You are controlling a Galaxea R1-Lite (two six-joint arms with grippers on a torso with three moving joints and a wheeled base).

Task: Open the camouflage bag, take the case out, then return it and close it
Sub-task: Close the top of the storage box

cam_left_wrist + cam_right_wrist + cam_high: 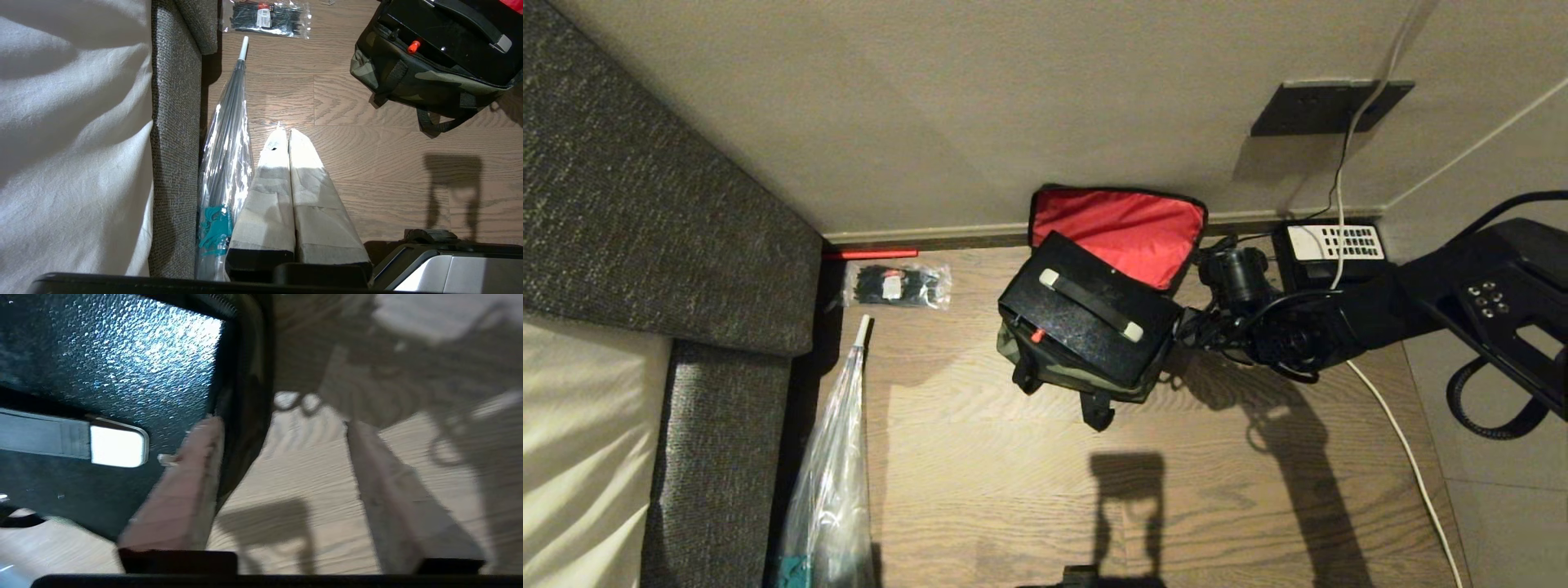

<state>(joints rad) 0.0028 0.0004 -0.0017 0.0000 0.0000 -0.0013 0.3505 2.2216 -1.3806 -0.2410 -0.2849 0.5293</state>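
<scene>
Against the wall, floor level: camouflage bag (1094, 371) sits on wood floor (980, 457), lid (1123, 229) flipped up w/ red lining showing, leaning on wall.
Case: black case (1094, 322) sits in bag's open top, upper part sticking out and tilted; handle (1092, 305) w/ pale grey ends faces up, small red latch (1037, 336) on near edge.
R gripper: right gripper (282, 428) at bag's right side, fingers spread apart, nothing between them; one finger (184, 486) lies over case's textured corner by bag rim, other finger over bare floor. Contact w/ case: can't tell, view blurred.
R arm: reaches in from right, black wrist just beside bag.
L gripper: left gripper (288, 134) parked well apart from bag, taped fingers pressed together, empty, pointing at floor.
Beside L gripper: clear folded umbrella (226, 151) along grey sofa (175, 134).
Near wall, left of bag: packet of black cable ties (897, 285).
Right of bag: black phone w/ white keypad (1331, 242), white cable (1401, 441) running across floor.
</scene>
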